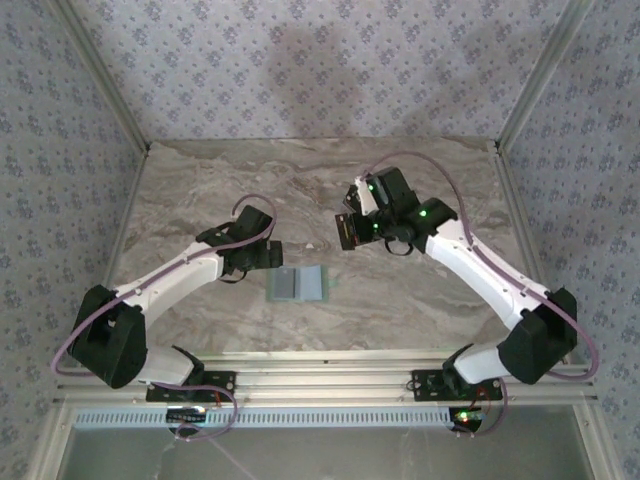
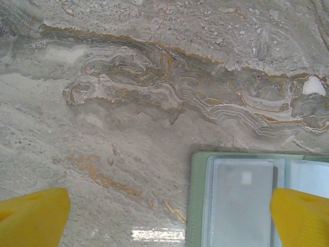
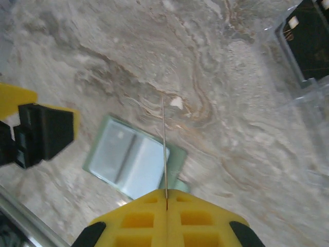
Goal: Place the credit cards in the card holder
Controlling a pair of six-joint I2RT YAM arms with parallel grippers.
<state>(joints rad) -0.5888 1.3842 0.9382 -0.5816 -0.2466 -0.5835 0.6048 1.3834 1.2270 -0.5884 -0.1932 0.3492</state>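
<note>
My right end effector point(image 3: 166, 194) clamps one credit card point(image 3: 164, 144) edge-on; thin, stiff, glossy, probably slippery, best pinched across its faces; left end effector point(image 2: 167, 218) apart.

The left arm point(image 1: 170, 278) and right arm point(image 1: 482, 268) are white moulded links between chunky black joint housings, each trailed by a thin lilac cable point(image 1: 410, 154). Small green lights point(image 1: 422, 211) glow on the right arm's black wrist. The blunt plastic fingers point(image 2: 36, 216) are bright yellow, the right pair moulded with square recesses.
</note>
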